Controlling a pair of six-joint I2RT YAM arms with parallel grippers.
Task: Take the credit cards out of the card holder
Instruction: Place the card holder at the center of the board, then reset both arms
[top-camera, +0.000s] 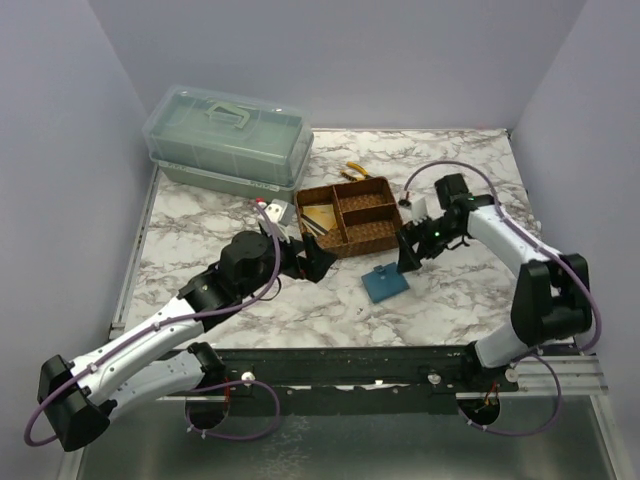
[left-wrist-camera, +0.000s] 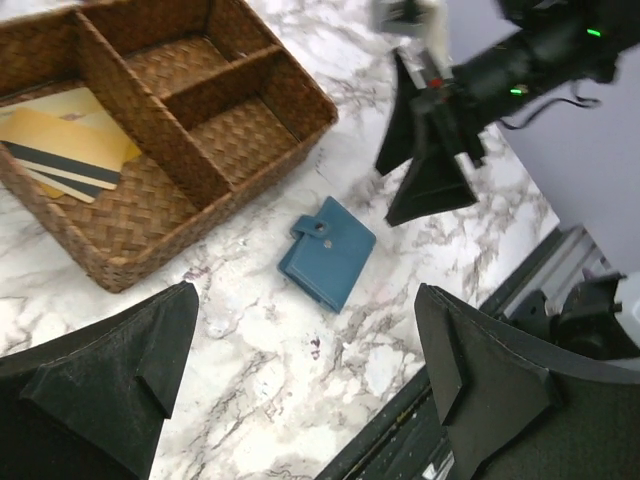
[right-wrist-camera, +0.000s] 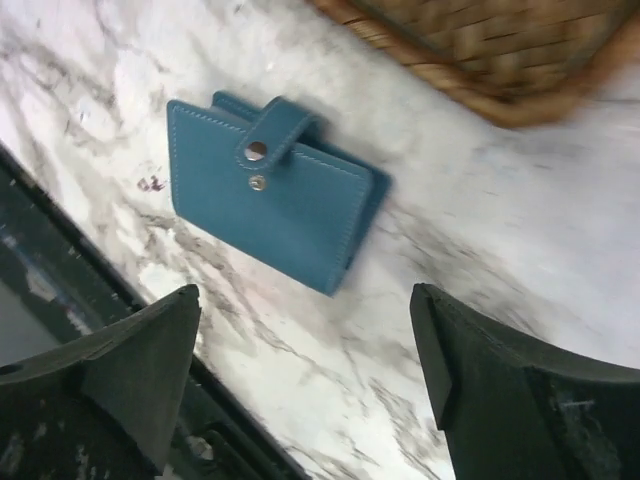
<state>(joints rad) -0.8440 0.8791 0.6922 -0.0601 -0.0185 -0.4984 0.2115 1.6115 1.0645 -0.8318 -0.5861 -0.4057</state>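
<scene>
Both arms are reaching inward low over the marble table (top-camera: 450, 300), left gripper (top-camera: 310, 258) and right gripper (top-camera: 408, 250) hovering spread wide and empty, closed teal card holder (top-camera: 385, 284) lying flat between them just in front of the woven tray (top-camera: 350, 246), credit cards (top-camera: 320, 215) lying in its large left compartment, bare marble running to the near edge.

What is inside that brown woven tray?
The woven tray holds a few stacked yellowish credit cards in its long compartment; both smaller compartments show only weave. Anything under the cards is covered.
</scene>
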